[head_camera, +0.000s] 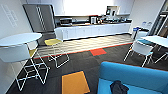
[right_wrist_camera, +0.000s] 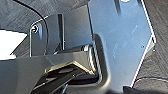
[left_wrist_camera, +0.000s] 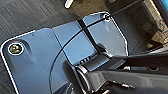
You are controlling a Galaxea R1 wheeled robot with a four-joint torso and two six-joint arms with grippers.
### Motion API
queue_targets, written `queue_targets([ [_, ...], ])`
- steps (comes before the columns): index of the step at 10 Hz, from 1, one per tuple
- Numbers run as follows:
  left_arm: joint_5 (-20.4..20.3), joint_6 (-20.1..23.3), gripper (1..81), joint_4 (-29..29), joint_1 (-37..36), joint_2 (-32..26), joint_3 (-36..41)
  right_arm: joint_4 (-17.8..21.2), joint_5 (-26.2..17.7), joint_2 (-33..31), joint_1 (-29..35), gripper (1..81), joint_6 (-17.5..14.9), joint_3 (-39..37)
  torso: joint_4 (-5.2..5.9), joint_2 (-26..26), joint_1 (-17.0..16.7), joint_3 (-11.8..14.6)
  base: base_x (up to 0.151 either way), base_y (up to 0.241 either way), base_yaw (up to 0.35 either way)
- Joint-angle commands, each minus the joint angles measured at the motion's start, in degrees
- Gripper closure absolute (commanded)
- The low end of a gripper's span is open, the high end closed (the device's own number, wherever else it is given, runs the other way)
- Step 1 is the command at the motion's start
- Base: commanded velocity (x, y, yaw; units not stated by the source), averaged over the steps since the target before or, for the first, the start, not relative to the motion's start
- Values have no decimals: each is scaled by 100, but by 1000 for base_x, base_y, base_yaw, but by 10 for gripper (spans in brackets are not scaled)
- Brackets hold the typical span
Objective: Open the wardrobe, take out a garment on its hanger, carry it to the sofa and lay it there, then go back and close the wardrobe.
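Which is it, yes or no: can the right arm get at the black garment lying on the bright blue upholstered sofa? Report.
Probably yes. The black garment lies uncovered on the seat of the bright blue sofa, near the robot's right side, backrest beyond it, nothing between; exact reach is uncertain.

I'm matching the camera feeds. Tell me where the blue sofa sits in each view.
Head view: sofa at lower right, a black garment on its seat.
Left wrist view: a blue edge, possibly the sofa.
Right wrist view: cannot pick it out.
Shared landmark: the dark carpet.
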Motion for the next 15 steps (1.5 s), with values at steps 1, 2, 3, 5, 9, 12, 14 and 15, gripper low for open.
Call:
queue_targets([
  [1, 160, 20, 10, 64, -202, -43, 58, -46, -305, 33, 142, 10, -18, 17, 0, 0, 0, -2, 0, 0, 338],
  [2, 160, 20, 10, 64, -202, -26, 14, -63, -305, 33, 142, 10, -18, 17, 0, 0, 0, 0, 0, 0, 338],
  [3, 151, 20, 10, 56, -202, 53, -101, -63, -305, 42, 133, 10, -18, 17, 0, 0, 0, -2, 0, 0, 338],
  [5, 11, 20, 10, 38, -167, 326, -610, -63, -305, 42, 133, 10, -18, 16, 0, 0, 0, 0, 0, 0, 339],
  [9, -296, 20, 10, 12, -26, 362, -655, -63, -305, 15, 115, 10, -18, 8, 0, 0, 0, -2, 0, 0, 342],
  [12, -482, 12, 10, -24, 27, 326, -654, -63, -314, 24, 107, 10, -18, 8, 0, 0, 0, 0, 0, 0, 342],
  [14, -526, 11, 10, -41, 36, 291, -663, -63, -314, 33, 107, 10, -27, 8, 0, 0, -1, 0, 0, 0, 343],
  [15, -579, 11, 10, -41, 36, 308, -681, -72, -314, 42, 115, 10, -27, 8, 0, 0, 0, 0, 0, 0, 343],
])
